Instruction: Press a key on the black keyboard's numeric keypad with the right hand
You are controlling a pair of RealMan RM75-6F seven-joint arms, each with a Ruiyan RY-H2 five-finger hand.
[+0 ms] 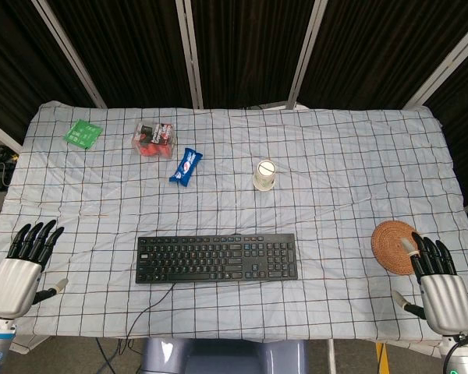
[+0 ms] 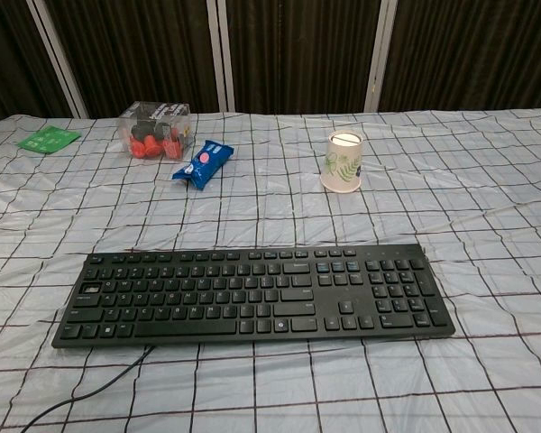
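Both in sight only from the head view, low at the frame's near corners. Left hand [image 1: 19,269] hovering palm-down near the bench's left edge, fingers straight, close together, pointing away and slightly rightward, thumb out to the side, holding nothing. Right hand [image 1: 438,284] likewise flat at the right edge, fingers extended forward, thumb splayed inward, holding nothing.
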